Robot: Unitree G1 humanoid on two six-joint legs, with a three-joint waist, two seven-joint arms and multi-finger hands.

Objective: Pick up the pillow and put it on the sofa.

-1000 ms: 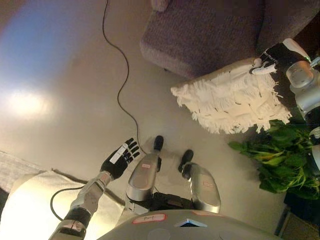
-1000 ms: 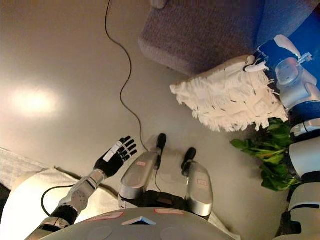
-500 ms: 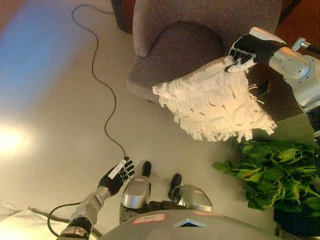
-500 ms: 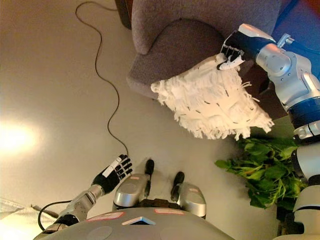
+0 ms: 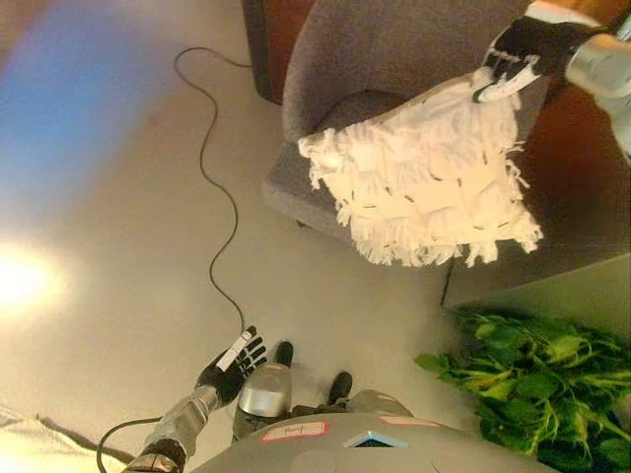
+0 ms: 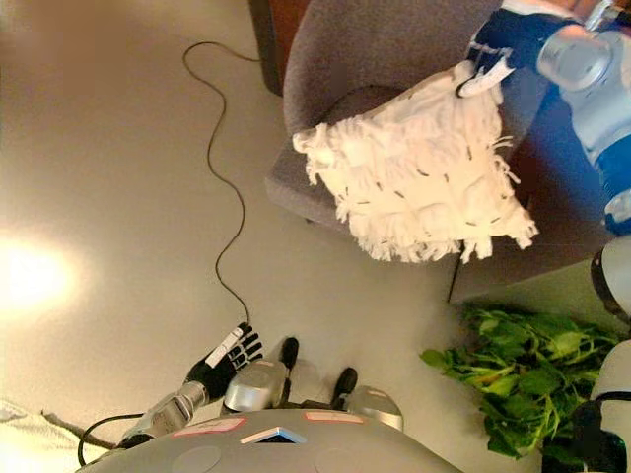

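My right hand pinches the white fringed pillow by its top corner, upper right of frame, hanging it above the grey sofa seat. Pickup looks done; setting down and letting go remain. My left hand idles, fingers spread, bottom left.

Both eye views look steeply down from the robot's head, side by side, facing the grey sofa at the frame's top. They share the sofa and the green plant below-right of it.
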